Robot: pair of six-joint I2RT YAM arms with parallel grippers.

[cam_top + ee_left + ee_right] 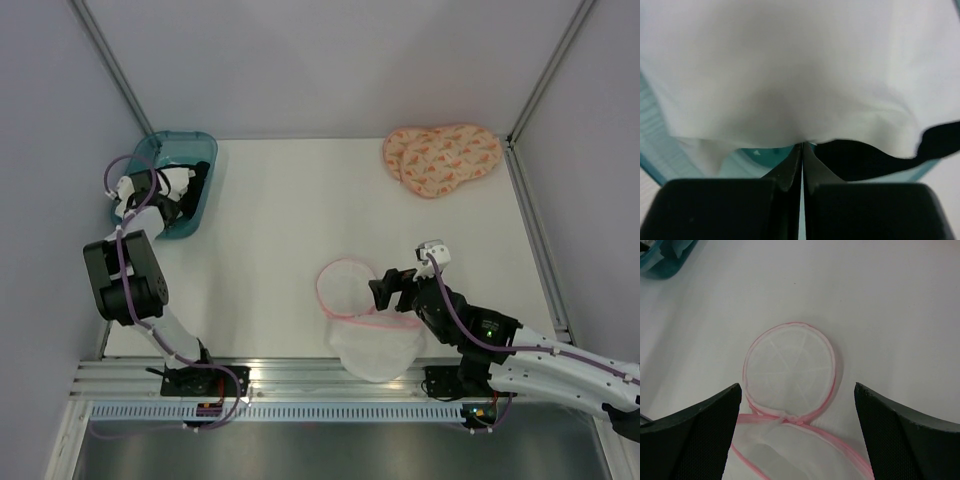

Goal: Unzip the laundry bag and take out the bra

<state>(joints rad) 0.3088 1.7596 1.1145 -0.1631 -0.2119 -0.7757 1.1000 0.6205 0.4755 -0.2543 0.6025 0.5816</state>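
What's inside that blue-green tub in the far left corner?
The teal tub holds the bra, pinched by the left gripper, with black clothing beneath. Cloth and arm cover part of the tub's floor, so anything else under them is hidden.

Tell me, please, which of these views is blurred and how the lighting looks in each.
Left wrist: the bra fills the frame too close to focus, soft and featureless, with the shut left hand dark below. Right wrist: the laundry bag shows sharp mesh, with a faint shadow along its right edge. Top external: even, diffuse light, no glare.
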